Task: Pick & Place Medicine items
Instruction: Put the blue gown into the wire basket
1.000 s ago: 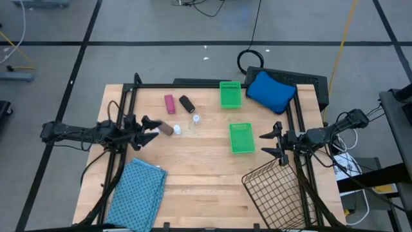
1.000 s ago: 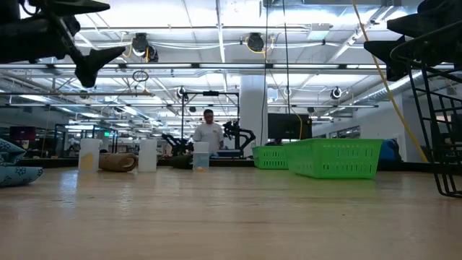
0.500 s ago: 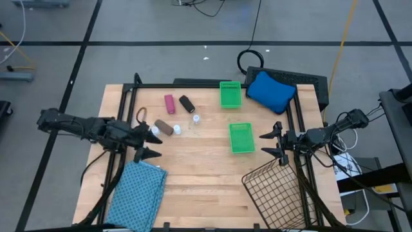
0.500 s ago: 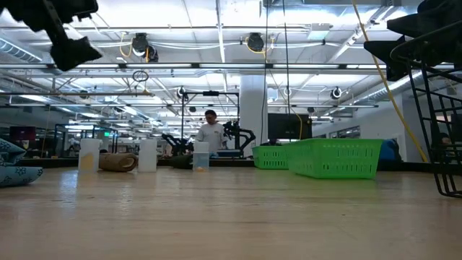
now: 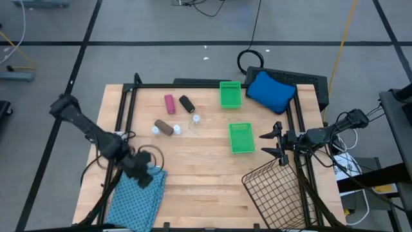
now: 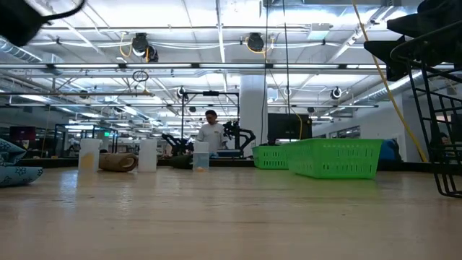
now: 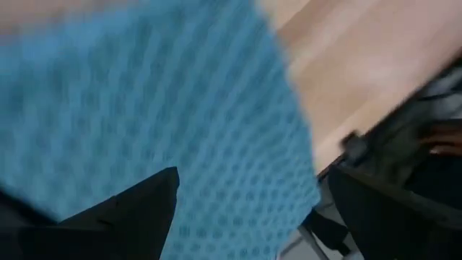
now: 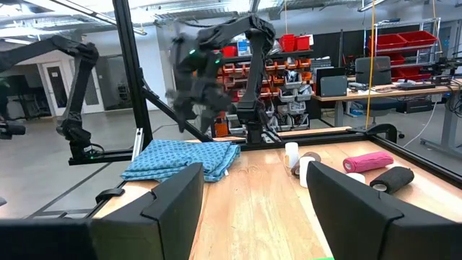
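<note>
The medicine items lie on the wooden table's far-left part: a magenta cylinder (image 5: 169,104), a black cylinder (image 5: 187,104), a brown cylinder (image 5: 165,127) and small white vials (image 5: 155,129) (image 5: 177,129) (image 5: 196,119). My left gripper (image 5: 147,178) hangs open over the far end of the teal patterned cloth (image 5: 136,198), pointing steeply down. Its wrist view is filled by the cloth (image 7: 144,108), with nothing between the fingers (image 7: 123,217). My right gripper (image 5: 273,145) waits open at the table's right edge, held about level. Its wrist view looks across at the pink cylinder (image 8: 368,160) and black cylinder (image 8: 390,178).
Two green trays stand right of the items, one at the far edge (image 5: 230,94) and one mid-table (image 5: 241,138). A blue cushion (image 5: 270,91) lies at the far right. A wire basket (image 5: 277,193) sits at the near right. Bare wood lies in the middle.
My left gripper has swung from beside the brown cylinder toward the table's near edge, ending over the teal cloth. It has tipped from about level to pointing steeply down and has rolled about its own axis. It has stayed open. The items have not moved.
</note>
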